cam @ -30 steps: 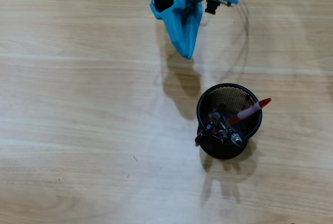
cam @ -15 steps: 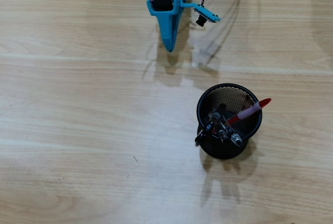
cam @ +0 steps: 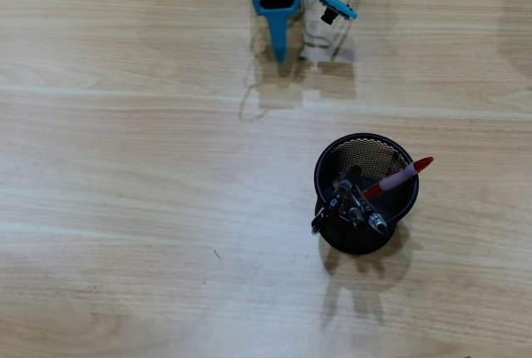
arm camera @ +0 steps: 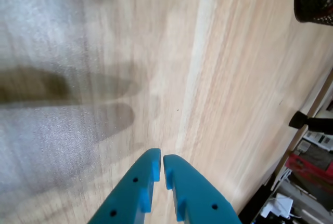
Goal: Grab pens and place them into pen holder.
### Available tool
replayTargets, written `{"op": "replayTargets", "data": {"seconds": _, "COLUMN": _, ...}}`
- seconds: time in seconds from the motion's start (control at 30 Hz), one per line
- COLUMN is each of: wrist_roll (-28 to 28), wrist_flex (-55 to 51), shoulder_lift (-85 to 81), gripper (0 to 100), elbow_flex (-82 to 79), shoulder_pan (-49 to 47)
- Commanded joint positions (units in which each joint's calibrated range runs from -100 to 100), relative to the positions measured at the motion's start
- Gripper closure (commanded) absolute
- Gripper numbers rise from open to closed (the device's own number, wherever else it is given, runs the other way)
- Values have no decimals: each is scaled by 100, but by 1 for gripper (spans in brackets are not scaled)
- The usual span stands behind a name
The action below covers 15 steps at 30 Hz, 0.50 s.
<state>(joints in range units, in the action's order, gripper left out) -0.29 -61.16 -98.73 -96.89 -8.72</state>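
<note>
Pointed blue plastic pincer (arm camera: 158,162) nearly closed, empty, above grained wooden worktop (cam: 125,208); pens (cam: 357,202) lean inside round black mesh holder (cam: 328,167).

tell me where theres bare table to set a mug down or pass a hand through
In the overhead view nearly all of the wooden table is bare: the whole left half, the bottom strip, and the band between the gripper at the top edge and the pen holder. Only the holder's spot is crowded, with the pens sticking up and a red pen leaning past the rim.
</note>
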Motion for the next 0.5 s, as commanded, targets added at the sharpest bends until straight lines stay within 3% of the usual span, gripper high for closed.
{"op": "replayTargets", "data": {"seconds": 0.0, "wrist_roll": 50, "wrist_flex": -21, "shoulder_lift": -76, "gripper": 98, "elbow_flex": 70, "shoulder_pan": -1}}
{"op": "replayTargets", "data": {"seconds": 0.47, "wrist_roll": 39, "wrist_flex": 43, "shoulder_lift": -76, "gripper": 98, "elbow_flex": 51, "shoulder_pan": 26}}
